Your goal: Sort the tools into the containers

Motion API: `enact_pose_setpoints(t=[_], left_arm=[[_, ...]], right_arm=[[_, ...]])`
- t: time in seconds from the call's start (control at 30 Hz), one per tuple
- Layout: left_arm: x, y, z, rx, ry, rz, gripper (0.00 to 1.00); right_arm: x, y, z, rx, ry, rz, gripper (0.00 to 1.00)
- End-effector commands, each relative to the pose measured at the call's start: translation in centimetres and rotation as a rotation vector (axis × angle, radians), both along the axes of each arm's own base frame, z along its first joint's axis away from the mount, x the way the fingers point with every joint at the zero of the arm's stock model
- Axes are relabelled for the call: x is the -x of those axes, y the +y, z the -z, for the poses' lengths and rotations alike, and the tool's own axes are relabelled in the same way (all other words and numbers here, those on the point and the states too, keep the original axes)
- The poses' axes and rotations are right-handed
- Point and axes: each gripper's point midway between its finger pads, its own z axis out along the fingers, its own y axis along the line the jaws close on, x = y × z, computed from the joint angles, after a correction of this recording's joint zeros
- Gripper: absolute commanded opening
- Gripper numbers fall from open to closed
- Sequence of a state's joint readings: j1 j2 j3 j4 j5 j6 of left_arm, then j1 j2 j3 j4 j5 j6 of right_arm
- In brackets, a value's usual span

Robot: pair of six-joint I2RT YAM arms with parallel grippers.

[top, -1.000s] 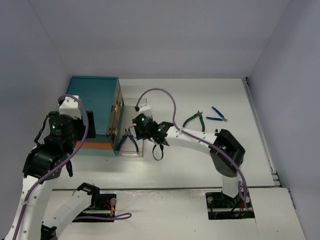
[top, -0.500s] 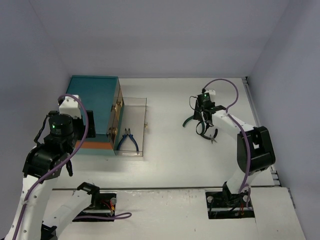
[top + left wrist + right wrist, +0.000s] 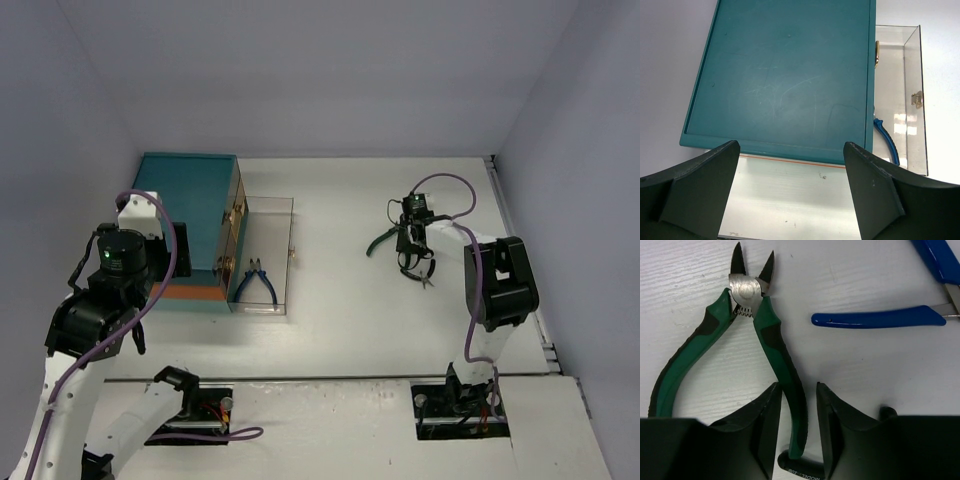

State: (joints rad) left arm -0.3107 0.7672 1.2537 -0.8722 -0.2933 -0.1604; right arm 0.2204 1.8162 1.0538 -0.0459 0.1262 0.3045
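Green-handled pliers (image 3: 767,325) lie on the white table, cutting tips pointing away from the wrist camera. My right gripper (image 3: 797,390) is down over them, open, with its jaws straddling one handle and a small gap still showing on the right side. From above, the right gripper (image 3: 410,240) sits right of the green pliers (image 3: 381,241). Blue-handled pliers (image 3: 258,280) lie in the pulled-out clear drawer (image 3: 290,215) of the teal chest (image 3: 185,210). My left gripper (image 3: 790,185) hangs open and empty above the chest (image 3: 790,75).
A second pair of blue-handled pliers (image 3: 880,319) lies just right of the green ones. The drawer (image 3: 920,75) has a small brass knob (image 3: 916,98) on its front. The table's right edge runs close behind the right arm.
My right arm swung from the open drawer across the table to the green pliers. Its jaws narrowed around one handle. The left arm stayed still.
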Motion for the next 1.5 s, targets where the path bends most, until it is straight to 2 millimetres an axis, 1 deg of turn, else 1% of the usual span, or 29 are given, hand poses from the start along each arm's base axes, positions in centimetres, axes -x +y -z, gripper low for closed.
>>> enact_pose_setpoints(t=[0.0,0.03,0.13,0.17,0.2,0.3,0.37,0.43,0.47,0.5,0.53,0.57,0.6,0.73,0.8,0.9,1.03,1.07,1.1,1.17,1.2,1.23,1.3,1.37,1.4,1.43,1.47], left_arm=[[-0.8,0.1,-1.5,0.013,-0.047,-0.020,0.81],[-0.8,0.0,-1.5,0.013,-0.045,-0.018,0.81],[-0.9,0.1,-1.5,0.010,-0.044,-0.021,0.81],[-0.9,0.1,-1.5,0.009,-0.044,-0.022,0.81],[-1.0,0.1,-1.5,0.007,-0.043,-0.023,0.81],[-1.1,0.2,-1.8,0.003,-0.048,-0.025,0.81],[-1.1,0.2,-1.7,0.001,-0.046,-0.024,0.81],[-1.2,0.2,-1.9,0.002,-0.049,-0.027,0.81],[-1.2,0.2,-1.9,-0.001,-0.048,-0.028,0.81],[-1.3,0.2,-1.9,-0.002,-0.047,-0.028,0.81],[-1.3,0.2,-1.9,-0.002,-0.046,-0.029,0.81],[-1.3,0.2,-1.9,-0.002,-0.045,-0.029,0.81],[-1.3,0.2,-1.9,-0.002,-0.045,-0.029,0.81],[-1.3,0.4,-1.9,-0.008,-0.048,-0.033,0.81],[-1.2,0.4,-2.0,-0.011,-0.049,-0.032,0.81],[-1.0,0.6,-2.0,-0.013,-0.054,-0.039,0.81],[-0.7,0.7,-1.9,-0.012,-0.056,-0.039,0.81],[-0.6,0.7,-1.8,-0.010,-0.057,-0.038,0.81],[-0.5,0.7,-1.8,-0.010,-0.057,-0.038,0.81],[-0.3,0.9,-1.6,-0.014,-0.059,-0.039,0.81],[-0.2,0.9,-1.6,-0.016,-0.057,-0.040,0.81],[-0.1,0.9,-1.6,-0.017,-0.060,-0.040,0.81],[-0.1,1.0,-1.6,-0.018,-0.060,-0.041,0.81],[0.0,1.0,-1.6,-0.019,-0.059,-0.041,0.81],[0.0,1.0,-1.6,-0.020,-0.059,-0.040,0.81],[0.0,1.0,-1.5,-0.019,-0.059,-0.042,0.81],[0.0,1.0,-1.5,-0.019,-0.057,-0.042,0.81]], right_arm=[[-0.4,-0.2,0.3,0.002,-0.001,-0.026,0.21],[-0.6,-0.1,0.3,-0.002,-0.001,-0.032,0.18],[-0.9,0.3,-0.1,-0.008,-0.009,-0.056,0.02],[-1.1,0.4,-0.5,-0.010,-0.019,-0.065,0.00],[-1.3,0.6,-1.0,-0.010,-0.033,-0.074,0.00],[-2.4,1.7,-4.4,0.002,-0.121,-0.110,0.00],[-3.0,2.9,-6.9,-0.002,-0.183,-0.136,0.00],[-3.7,5.3,-11.6,-0.028,-0.300,-0.175,0.00],[-3.9,6.9,-13.5,-0.045,-0.345,-0.202,0.00],[-3.9,8.4,-15.0,-0.062,-0.379,-0.227,0.00],[-3.9,9.8,-16.1,-0.078,-0.404,-0.249,0.00],[-3.8,11.6,-17.2,-0.101,-0.429,-0.276,0.00],[-3.6,13.8,-18.3,-0.133,-0.452,-0.307,0.00],[-2.5,21.0,-20.8,-0.222,-0.516,-0.412,0.00],[-1.9,24.8,-21.3,-0.258,-0.525,-0.466,0.00],[-1.7,28.9,-21.5,-0.313,-0.546,-0.504,0.00],[-1.8,33.3,-21.0,-0.393,-0.560,-0.533,0.00],[-1.8,34.1,-20.3,-0.399,-0.554,-0.539,0.00],[-1.8,34.6,-20.7,-0.412,-0.566,-0.546,0.00],[-1.8,36.2,-18.7,-0.422,-0.537,-0.557,0.00],[-1.7,36.5,-18.1,-0.424,-0.524,-0.557,0.00],[-1.8,36.9,-16.9,-0.426,-0.504,-0.551,0.00],[-1.6,36.9,-15.4,-0.410,-0.483,-0.545,0.00],[-1.6,36.6,-14.4,-0.394,-0.474,-0.523,0.00],[-1.7,36.5,-14.4,-0.388,-0.477,-0.517,0.01],[-1.6,35.9,-13.6,-0.367,-0.468,-0.507,0.09],[-1.5,35.5,-13.7,-0.358,-0.470,-0.502,0.14]])
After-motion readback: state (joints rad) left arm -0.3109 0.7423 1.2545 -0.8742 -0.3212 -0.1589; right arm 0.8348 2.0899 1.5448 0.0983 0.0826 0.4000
